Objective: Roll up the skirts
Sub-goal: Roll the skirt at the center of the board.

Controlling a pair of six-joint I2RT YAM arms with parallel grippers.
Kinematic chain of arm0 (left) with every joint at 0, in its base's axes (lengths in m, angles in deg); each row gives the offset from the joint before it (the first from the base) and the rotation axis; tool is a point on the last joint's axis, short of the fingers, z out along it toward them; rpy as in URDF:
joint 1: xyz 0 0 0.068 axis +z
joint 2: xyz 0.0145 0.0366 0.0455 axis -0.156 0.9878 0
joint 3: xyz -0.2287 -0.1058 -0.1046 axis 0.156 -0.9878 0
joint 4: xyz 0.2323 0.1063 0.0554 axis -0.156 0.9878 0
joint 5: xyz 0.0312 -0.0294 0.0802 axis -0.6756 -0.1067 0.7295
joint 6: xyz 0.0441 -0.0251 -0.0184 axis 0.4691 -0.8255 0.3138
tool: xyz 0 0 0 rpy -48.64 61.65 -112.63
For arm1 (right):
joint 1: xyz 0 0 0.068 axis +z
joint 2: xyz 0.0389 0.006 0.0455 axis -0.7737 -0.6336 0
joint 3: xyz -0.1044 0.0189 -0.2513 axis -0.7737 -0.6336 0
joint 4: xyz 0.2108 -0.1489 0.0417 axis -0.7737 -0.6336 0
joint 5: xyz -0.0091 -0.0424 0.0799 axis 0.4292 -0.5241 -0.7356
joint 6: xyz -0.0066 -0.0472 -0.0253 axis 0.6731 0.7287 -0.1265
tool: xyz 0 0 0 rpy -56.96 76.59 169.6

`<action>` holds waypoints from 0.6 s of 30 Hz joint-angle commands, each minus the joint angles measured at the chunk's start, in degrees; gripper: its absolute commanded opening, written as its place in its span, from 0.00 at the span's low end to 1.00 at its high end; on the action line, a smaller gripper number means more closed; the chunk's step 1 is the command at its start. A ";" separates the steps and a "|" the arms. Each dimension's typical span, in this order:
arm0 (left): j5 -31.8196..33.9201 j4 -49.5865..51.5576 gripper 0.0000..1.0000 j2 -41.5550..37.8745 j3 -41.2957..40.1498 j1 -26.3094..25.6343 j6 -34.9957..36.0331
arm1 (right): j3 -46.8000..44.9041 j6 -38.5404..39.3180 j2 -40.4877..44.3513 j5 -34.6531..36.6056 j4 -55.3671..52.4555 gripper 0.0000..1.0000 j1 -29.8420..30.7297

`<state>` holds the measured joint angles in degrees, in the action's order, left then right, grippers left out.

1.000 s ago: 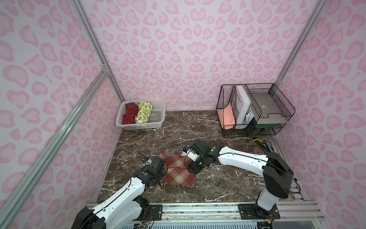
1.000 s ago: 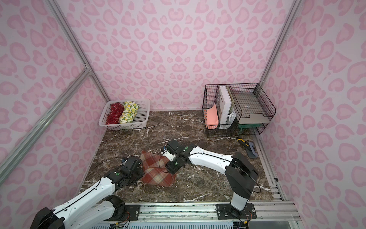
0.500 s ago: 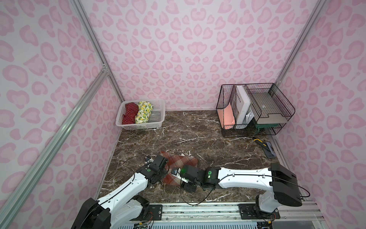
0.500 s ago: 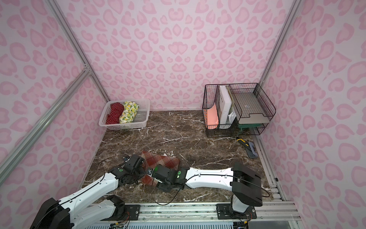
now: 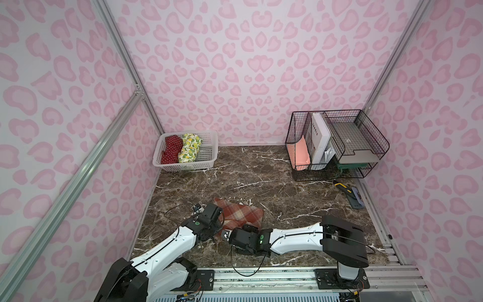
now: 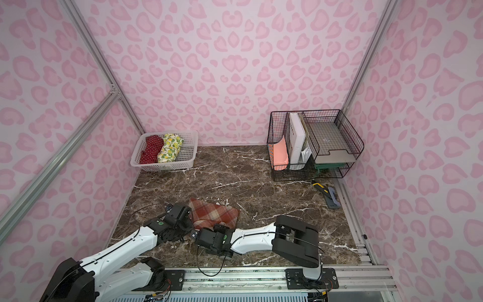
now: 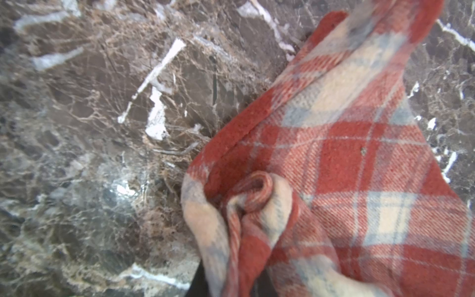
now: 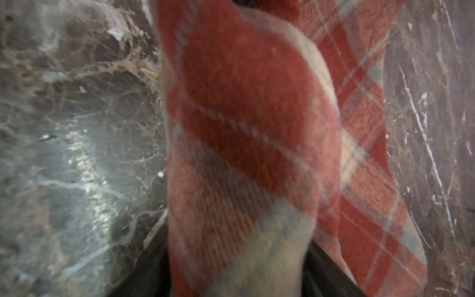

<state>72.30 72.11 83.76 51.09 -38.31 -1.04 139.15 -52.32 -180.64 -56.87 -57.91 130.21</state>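
My left gripper point(image 5: 218, 228) was pinched tight on a bunched corner of the thick rust-orange and cream plaid cloth, which lay on the brown marble tabletop point(image 5: 261, 177) just ahead of both my hands. My right gripper point(image 5: 224, 233), close beside the left, had its jaws astride the near fold; whether they clamped it I could not tell. The cloth looked soft, bulky and springy, so I judged the near edge, held at both ends, the best hold.
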 commanded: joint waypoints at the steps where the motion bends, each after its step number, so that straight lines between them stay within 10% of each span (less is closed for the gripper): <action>1: -2.97 0.64 0.00 -0.12 0.12 0.15 1.39 | -0.15 -3.63 -2.09 -1.74 -8.66 0.51 -0.29; 6: -3.64 1.10 0.01 -0.28 1.52 1.57 2.82 | 0.21 -4.21 -3.35 -7.49 -15.36 0.03 -0.68; 7: -3.64 1.96 0.19 -0.31 2.25 2.27 3.22 | 0.33 -4.06 -2.89 -10.20 -16.25 0.00 -0.95; 11: -3.53 5.41 0.81 -2.77 5.36 6.09 6.31 | 3.46 -4.64 -1.37 -27.24 -18.96 0.00 -5.00; 18: -1.44 10.20 0.91 -12.56 7.25 11.61 9.19 | 9.31 -9.83 -7.65 -57.69 -17.69 0.00 -17.31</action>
<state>69.74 78.66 73.18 57.93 -27.67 5.80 148.48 -58.68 -185.01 -95.03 -68.42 114.87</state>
